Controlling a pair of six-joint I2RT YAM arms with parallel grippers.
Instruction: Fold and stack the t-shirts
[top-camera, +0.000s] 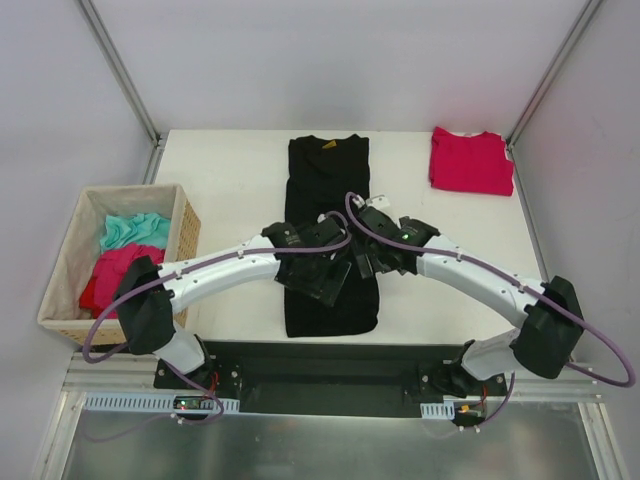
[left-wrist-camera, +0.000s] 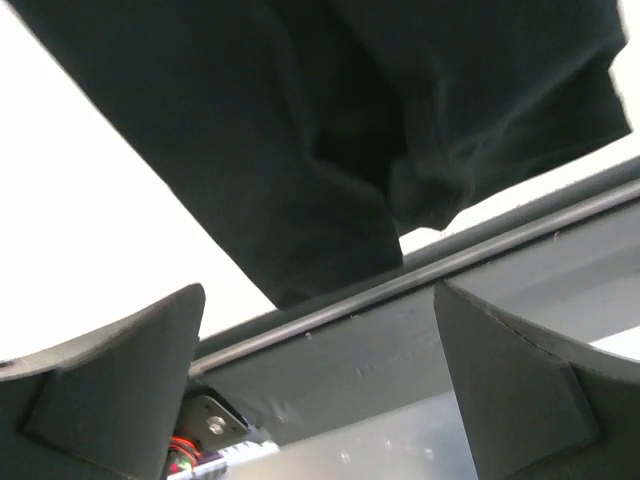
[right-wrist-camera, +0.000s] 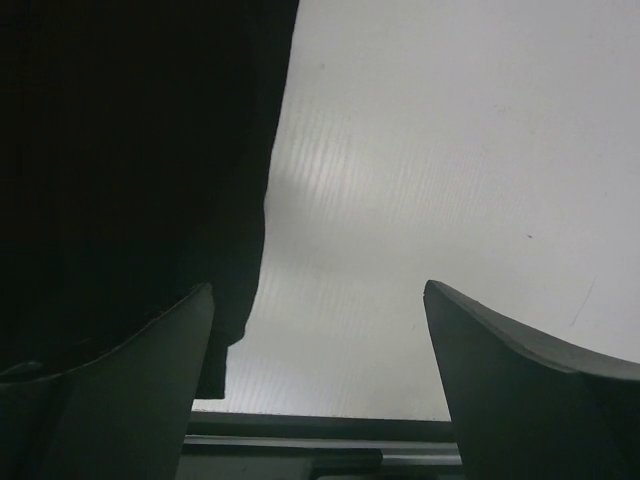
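The black t-shirt (top-camera: 328, 170) lies in the middle of the table as a long narrow strip, collar at the far end. My left gripper (top-camera: 326, 282) hovers over its near half, and my right gripper (top-camera: 373, 262) over its right edge. In the left wrist view the black t-shirt (left-wrist-camera: 330, 110) fills the top, and the left gripper (left-wrist-camera: 318, 290) is open with nothing between its fingers. The right wrist view shows the black t-shirt (right-wrist-camera: 130, 150) at the left, and the right gripper (right-wrist-camera: 318, 287) is open over bare table. A folded crimson-red t-shirt (top-camera: 470, 160) lies at the far right corner.
A woven tan basket (top-camera: 186, 222) stands at the table's left edge with teal cloth (top-camera: 133, 230) and red cloth (top-camera: 115, 270) inside. The table's near edge and a metal rail (left-wrist-camera: 480, 245) run just past the black shirt's hem. Frame posts rise at the far corners.
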